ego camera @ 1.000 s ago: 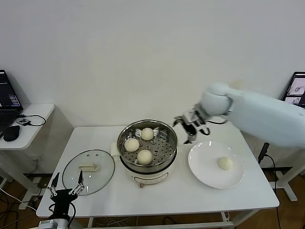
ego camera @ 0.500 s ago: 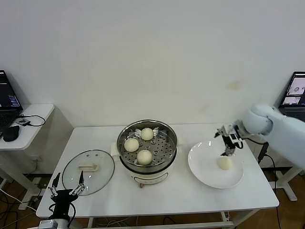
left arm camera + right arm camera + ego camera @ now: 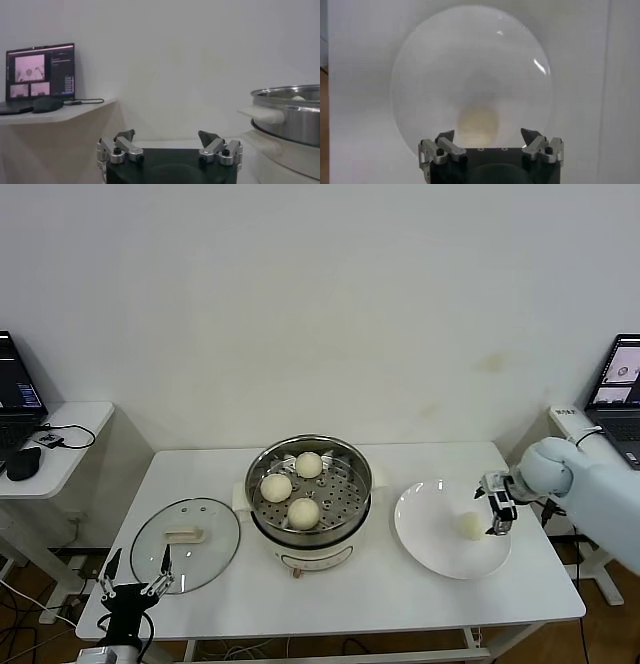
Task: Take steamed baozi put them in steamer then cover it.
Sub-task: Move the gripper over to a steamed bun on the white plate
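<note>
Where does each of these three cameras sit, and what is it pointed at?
Head view: high on the robot, looking down at the white table, steamer, cover; both arms show.
Left wrist view: low, behind the open left gripper, facing the steamer's side.
Right wrist view: behind the open right gripper, facing the plate and last baozi.
Head and right wrist views share the plate and baozi.

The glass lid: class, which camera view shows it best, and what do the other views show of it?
The head view shows the cover best: all of it lies flat on the table, left of the steamer, cream handle up. Neither the left wrist view nor the right wrist view shows it at all.
</note>
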Available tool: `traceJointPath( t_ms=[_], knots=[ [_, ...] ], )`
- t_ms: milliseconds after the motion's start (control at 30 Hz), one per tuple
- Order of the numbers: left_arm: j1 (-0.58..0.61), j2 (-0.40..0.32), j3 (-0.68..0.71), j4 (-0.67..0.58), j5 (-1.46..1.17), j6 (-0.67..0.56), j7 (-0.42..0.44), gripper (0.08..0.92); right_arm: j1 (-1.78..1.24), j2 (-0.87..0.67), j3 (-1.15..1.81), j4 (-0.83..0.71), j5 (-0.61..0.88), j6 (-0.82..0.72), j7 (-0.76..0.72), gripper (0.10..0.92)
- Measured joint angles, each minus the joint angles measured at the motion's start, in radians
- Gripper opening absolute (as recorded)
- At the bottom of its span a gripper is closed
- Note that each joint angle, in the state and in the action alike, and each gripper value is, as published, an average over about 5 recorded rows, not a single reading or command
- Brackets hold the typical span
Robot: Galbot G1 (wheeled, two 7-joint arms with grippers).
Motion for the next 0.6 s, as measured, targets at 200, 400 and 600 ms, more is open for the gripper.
traceJointPath(
  t_ms=[200,400,600],
  knots=[
    [0.004,0.001,-0.008,0.0,-0.001,0.0,0.0,0.823,-0.046,0.046,0.041,-0.061,-0.04,0.015,0.007,0.823],
    [0.004,-0.001,-0.01,0.001,-0.001,0.0,0.0,0.823,-0.071,0.083,0.064,-0.108,-0.07,0.017,0.011,0.798],
    [0.001,-0.001,-0.009,0.005,-0.001,0.0,0.0,0.823,-0.086,0.107,0.08,-0.141,-0.085,0.02,0.013,0.735]
  ],
)
